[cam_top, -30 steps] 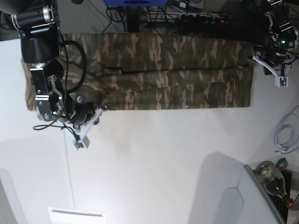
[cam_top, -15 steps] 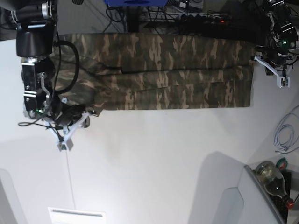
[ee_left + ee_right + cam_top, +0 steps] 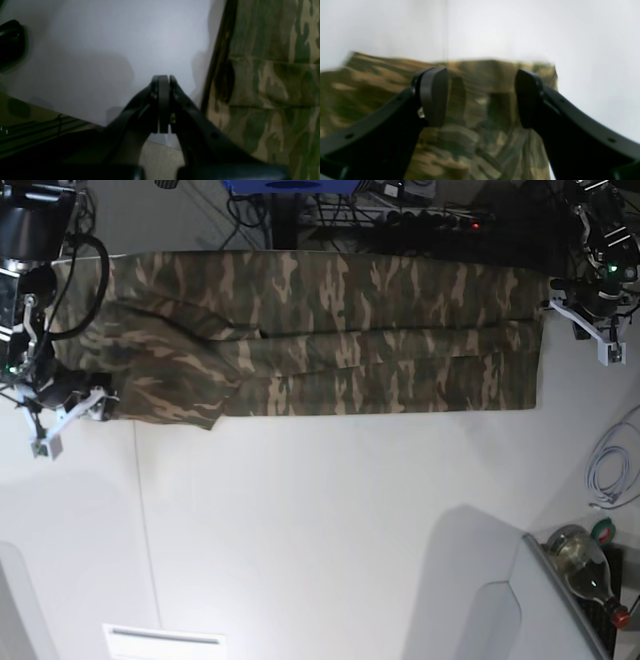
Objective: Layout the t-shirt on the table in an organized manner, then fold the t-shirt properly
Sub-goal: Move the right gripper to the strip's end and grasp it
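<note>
Camouflage cloth of the t-shirt (image 3: 330,330) lies spread lengthwise along the far part of the white table (image 3: 330,520), folded into a long band. The right gripper (image 3: 481,96) has its fingers (image 3: 433,96) parted wide above the shirt's end, holding nothing. The left gripper (image 3: 161,82) has its fingers pressed together, empty, just beside the shirt's opposite edge.

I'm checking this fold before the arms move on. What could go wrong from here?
The right pincer stands open right at the t-shirt corner; moving off low might snag the cloth. That end lies bunched and skewed, so the fold may come out crooked. The far edge lies at the table edge and could slip off.
</note>
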You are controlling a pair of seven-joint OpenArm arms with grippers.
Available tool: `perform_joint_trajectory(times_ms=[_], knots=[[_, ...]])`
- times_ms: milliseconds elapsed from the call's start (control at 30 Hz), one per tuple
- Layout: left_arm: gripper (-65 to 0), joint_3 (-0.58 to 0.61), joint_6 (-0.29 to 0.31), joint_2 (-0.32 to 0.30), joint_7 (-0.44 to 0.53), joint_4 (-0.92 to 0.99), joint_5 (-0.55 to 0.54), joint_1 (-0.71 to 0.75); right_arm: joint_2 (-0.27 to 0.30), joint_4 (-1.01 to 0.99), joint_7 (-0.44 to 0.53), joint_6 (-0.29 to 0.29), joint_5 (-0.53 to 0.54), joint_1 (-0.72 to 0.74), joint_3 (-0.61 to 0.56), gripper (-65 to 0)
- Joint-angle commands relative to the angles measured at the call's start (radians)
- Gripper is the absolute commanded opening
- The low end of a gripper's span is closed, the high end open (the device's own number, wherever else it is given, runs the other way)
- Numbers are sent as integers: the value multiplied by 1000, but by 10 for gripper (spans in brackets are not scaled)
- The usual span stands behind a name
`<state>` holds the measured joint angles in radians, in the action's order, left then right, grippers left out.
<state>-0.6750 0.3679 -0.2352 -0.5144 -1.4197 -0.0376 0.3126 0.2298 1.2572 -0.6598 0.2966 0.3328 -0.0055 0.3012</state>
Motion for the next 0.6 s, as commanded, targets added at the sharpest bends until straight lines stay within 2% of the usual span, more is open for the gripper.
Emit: perform_joint_trajectory(times_ms=[0,300,567], knots=[[-650,-5,-4,-17,15,-16,-6,-5,16,-9,18,2,2,20,10,-252],[-650,-7,-4,-20,15,-14,-6,-3,15,-89,68,3,2,22,8,-254],[-650,-10,-4,-22,15,-14,-6,-2,7,60,65,2,4,-37,8,-254]])
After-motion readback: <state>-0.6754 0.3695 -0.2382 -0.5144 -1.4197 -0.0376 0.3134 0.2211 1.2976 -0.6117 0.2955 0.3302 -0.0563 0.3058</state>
